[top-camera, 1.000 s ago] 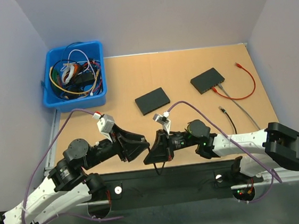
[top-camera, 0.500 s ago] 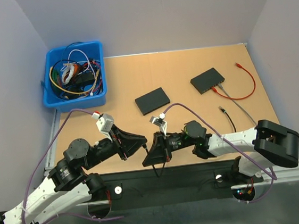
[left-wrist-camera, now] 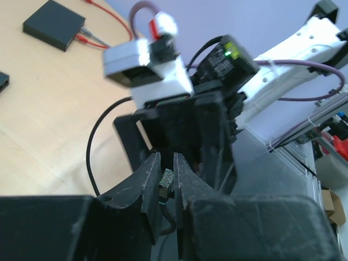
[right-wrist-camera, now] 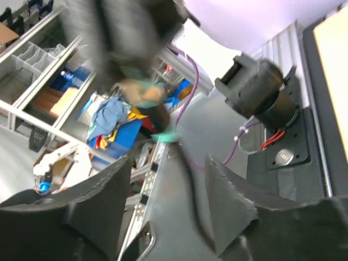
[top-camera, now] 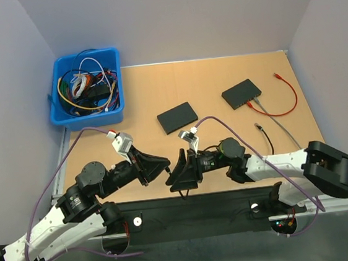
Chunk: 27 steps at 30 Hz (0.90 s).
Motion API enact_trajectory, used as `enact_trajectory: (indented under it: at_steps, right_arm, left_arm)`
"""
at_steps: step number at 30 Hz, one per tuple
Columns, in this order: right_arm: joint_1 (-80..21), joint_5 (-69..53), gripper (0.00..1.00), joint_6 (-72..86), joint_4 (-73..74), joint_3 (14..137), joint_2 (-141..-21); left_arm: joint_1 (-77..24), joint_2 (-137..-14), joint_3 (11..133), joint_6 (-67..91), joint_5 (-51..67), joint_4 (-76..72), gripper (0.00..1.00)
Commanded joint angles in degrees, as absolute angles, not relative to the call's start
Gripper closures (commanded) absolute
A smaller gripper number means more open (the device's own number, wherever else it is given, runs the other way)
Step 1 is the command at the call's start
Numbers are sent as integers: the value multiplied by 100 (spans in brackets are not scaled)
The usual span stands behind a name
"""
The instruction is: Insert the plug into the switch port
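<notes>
Black left gripper (left-wrist-camera: 166, 157) clamps the clear plug (left-wrist-camera: 165, 182); right gripper (right-wrist-camera: 168, 161) gapes empty beside it. Handover looks done; next, carry the plug toward the switch (top-camera: 177, 117) at twelve o'clock.

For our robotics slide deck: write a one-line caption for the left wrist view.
Left gripper shut on the plug, open right gripper close in front, a switch beyond.

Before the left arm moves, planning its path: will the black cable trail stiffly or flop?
Probably floppy: the black cable curves in a loose loop by the plug. Likely light, being thin; its drag might twist the plug in the left gripper's pinch.
</notes>
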State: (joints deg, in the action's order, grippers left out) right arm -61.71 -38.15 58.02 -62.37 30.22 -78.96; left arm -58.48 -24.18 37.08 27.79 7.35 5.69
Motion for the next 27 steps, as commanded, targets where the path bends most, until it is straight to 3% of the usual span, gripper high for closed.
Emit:
enact_trajectory:
  at_steps: [1,4,8,9,12,15,27]
  right_arm:
    - [-5986,-3657,36,5424,-6146,3191,-7035]
    - [-5985,-2484,34,3996,-3493,3453,-6156]
    - [-5994,-701,35,3035,-1482,3805,-5338]
    - [-5994,-346,40,2876,-1007,3875,-5239]
    - [-6020,482,49,2672,-538,4007,-5054]
    - [-6309,1097,51,2409,-115,4236,-5123]
    - [-7690,2768,50,1802,282,4720,-5906]
  left_arm:
    - [-5889,-2487,3893,3066,100,894,100]
    - [-5880,-2610,4121,3644,-664,1517,100]
    - [-5889,-2803,4429,4558,-1335,2266,100]
    - [-5880,-2899,4430,4683,-1371,2294,100]
    - [-5880,-3067,4333,5035,-1249,2136,100]
    - [-5889,-3260,4123,5256,-1125,1847,100]
    - [-5889,-3427,3727,5396,-1239,976,100]
